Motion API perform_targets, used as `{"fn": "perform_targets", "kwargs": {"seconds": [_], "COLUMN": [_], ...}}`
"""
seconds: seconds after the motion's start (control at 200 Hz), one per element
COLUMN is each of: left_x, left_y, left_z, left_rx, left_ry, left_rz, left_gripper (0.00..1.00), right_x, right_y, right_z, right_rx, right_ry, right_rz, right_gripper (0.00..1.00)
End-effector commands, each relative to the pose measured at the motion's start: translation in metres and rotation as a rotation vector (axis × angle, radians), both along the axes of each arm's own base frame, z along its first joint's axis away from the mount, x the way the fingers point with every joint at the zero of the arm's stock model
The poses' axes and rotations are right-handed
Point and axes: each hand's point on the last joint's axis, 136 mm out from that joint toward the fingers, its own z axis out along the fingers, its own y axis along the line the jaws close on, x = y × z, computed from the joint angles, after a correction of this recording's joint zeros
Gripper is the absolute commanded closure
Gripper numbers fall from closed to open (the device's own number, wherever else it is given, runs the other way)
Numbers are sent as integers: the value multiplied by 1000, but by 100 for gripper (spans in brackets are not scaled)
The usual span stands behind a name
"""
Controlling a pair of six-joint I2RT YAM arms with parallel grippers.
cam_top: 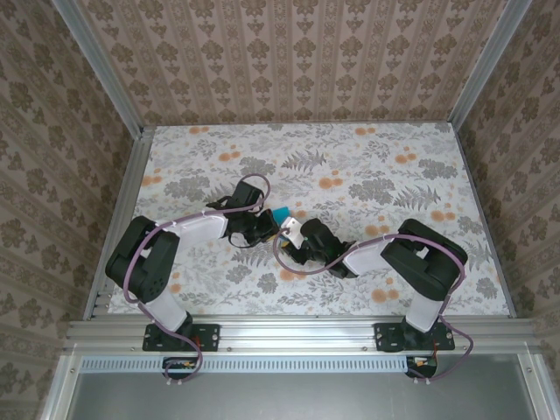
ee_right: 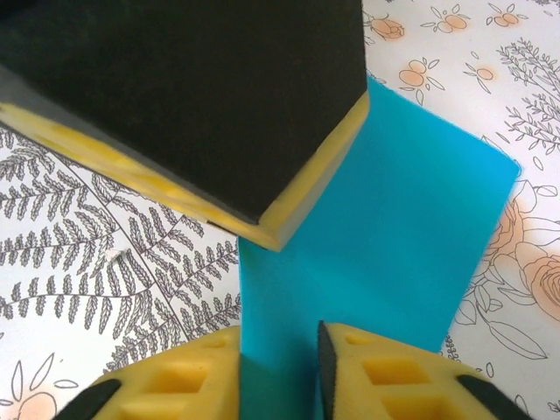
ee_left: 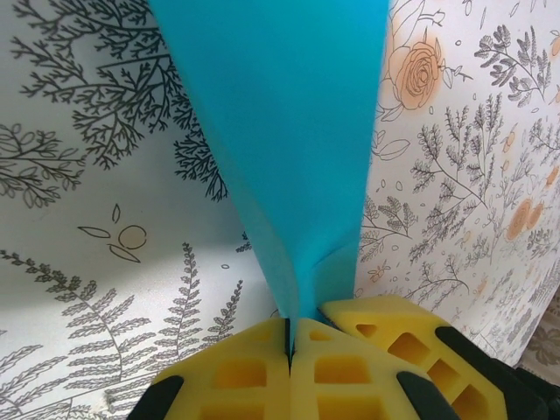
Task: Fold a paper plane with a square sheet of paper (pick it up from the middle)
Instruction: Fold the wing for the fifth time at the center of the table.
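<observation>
The square sheet of paper [cam_top: 280,214] is folded into a narrower turquoise strip and held up off the table at mid-table. My left gripper [ee_left: 290,325] is shut on its lower end, the yellow pads pressed together with the paper [ee_left: 280,131] rising out of them. My right gripper [ee_right: 278,339] straddles the same paper [ee_right: 394,236] with its jaws still apart; the strip lies against the left finger [ee_right: 188,367], with the right pad's dark face exposed. In the top view the left gripper [cam_top: 261,226] and right gripper [cam_top: 293,233] meet tip to tip.
The floral tablecloth [cam_top: 376,166] covers the table inside patterned walls and metal posts. The left gripper's finger [ee_right: 289,201] hangs close above the right gripper's jaws. One finger of the right gripper [ee_left: 411,337] sits right beside the left gripper's pads.
</observation>
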Motion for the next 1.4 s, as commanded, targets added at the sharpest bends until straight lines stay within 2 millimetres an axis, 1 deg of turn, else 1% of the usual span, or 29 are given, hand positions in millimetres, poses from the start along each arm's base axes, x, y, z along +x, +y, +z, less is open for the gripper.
{"fn": "perform_targets", "kwargs": {"seconds": [0.0, 0.135, 0.21, 0.295, 0.455, 0.565, 0.635, 0.75, 0.88, 0.975, 1.145, 1.235, 1.395], "left_x": [3, 4, 6, 11, 17, 19, 18, 18, 17, 14, 13, 11, 9], "left_y": [-3, -1, 4, 13, 34, 47, 52, 55, 50, 46, 35, 30, 24], "left_z": [16, 19, 22, 26, 38, 42, 42, 46, 47, 44, 41, 37, 28], "left_rx": [-11, -7, -3, -3, 6, 17, 17, 1, -29, -44, -77, -74, -65], "left_ry": [-20, -27, -36, -52, -99, -124, -134, -169, -193, -194, -203, -196, -182], "left_rz": [6, 13, 26, 52, 92, 115, 122, 122, 90, 74, 41, 19, 0], "left_gripper": [95, 90, 82, 72, 54, 44, 40, 35, 35, 36, 42, 47, 50], "right_x": [1, 0, -1, -2, -4, -4, -3, -1, 2, 2, -2, -4, -4], "right_y": [7, 8, 8, 9, 12, 16, 17, 16, 12, 10, 9, 8, 5], "right_z": [0, 2, 2, 2, 14, 22, 24, 27, 23, 20, 9, 4, 0], "right_rx": [0, 11, 26, 71, 219, 307, 345, 420, 489, 524, 516, 520, 543], "right_ry": [-1, 2, 20, 58, 150, 217, 251, 304, 372, 407, 445, 472, 517], "right_rz": [20, 25, 26, 21, 15, 16, 5, -22, -52, -65, -74, -81, -105], "right_gripper": [77, 84, 88, 92, 93, 93, 93, 92, 91, 90, 87, 87, 86]}}
